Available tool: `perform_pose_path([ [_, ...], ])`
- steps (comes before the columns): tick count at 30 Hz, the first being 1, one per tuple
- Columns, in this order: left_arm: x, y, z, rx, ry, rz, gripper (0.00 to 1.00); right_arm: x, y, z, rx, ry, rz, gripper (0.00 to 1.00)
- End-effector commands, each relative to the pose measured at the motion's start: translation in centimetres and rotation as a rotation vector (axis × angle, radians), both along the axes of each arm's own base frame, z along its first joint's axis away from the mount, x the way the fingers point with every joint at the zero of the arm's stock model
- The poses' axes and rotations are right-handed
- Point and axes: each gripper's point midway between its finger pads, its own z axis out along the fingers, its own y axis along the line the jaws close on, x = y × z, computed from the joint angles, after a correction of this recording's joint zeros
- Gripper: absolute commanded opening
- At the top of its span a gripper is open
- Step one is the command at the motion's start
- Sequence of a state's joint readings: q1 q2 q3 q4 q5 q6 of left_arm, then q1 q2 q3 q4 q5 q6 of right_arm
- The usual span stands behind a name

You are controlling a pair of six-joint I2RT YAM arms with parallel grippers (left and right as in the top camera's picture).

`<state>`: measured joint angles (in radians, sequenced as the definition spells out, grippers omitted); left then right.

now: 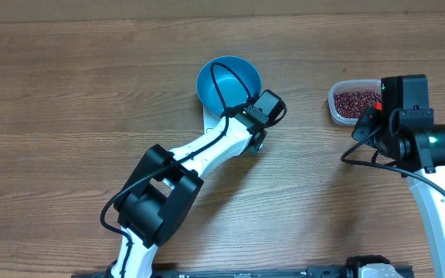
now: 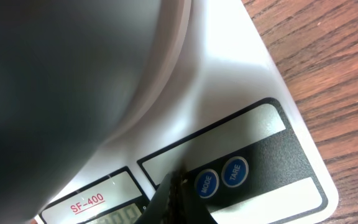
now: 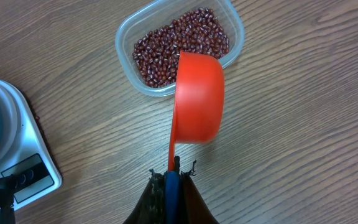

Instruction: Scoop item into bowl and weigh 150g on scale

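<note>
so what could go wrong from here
1. The shut left gripper sits by the MODE button, right next to the TARE button. A small miss could press the wrong one on the scale.
2. The right gripper pinches the red scoop only by its thin handle, so it might twist and spill beans on the way to the bowl.

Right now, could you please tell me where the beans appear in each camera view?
Overhead: beans at right, in the clear tub.
Left wrist: not in it.
Right wrist: beans top centre, beyond the red scoop.
Shared landmark: the blue bowl on the scale.
</note>
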<state>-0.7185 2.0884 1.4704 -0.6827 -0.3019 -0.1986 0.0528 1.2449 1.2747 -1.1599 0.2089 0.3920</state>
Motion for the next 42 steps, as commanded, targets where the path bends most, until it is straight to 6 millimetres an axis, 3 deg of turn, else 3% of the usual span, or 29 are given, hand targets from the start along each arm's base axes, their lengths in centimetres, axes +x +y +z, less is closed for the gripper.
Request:
perform_pose_path([
  [1,-1.6,0.2,-0.3,0.003,0.059,-0.026,0.04,0.4,-0.1,1.1,0.003,-0.031,-0.003,0.04],
  [14,-2.5,-1.5,10.2,-0.142,-0.104,-0.073,0.04,0.7,-0.1,1.2,0.003,-0.043,-0.003,0.04],
  [22,-1.7,0.0,14.3,-0.164,-0.210,-0.035,0.04,1.0,-0.1,1.4,0.004,-0.059,-0.003,0.04],
  [23,-1.6,0.2,14.5,-0.166,-0.213,-0.030,0.12,1.0,-0.1,1.4,0.004,-0.059,-0.003,0.04],
  [24,-1.5,0.4,14.5,-0.168,-0.214,-0.025,0.34,1.0,-0.1,1.4,0.004,-0.057,-0.003,0.04],
  [26,-1.5,0.7,14.5,-0.172,-0.207,-0.006,0.92,0.9,-0.1,1.3,0.004,-0.053,-0.003,0.04],
  [27,-1.6,1.0,14.5,-0.172,-0.201,0.007,1.00,0.9,-0.1,1.3,0.004,-0.052,-0.003,0.04],
  [33,-2.7,3.8,15.6,-0.181,-0.157,0.087,1.00,0.9,-0.1,1.3,0.004,-0.054,-0.003,0.04],
  [42,-3.5,8.2,21.7,-0.327,-0.208,0.127,1.00,1.0,0.5,1.3,0.035,-0.055,0.014,0.04],
])
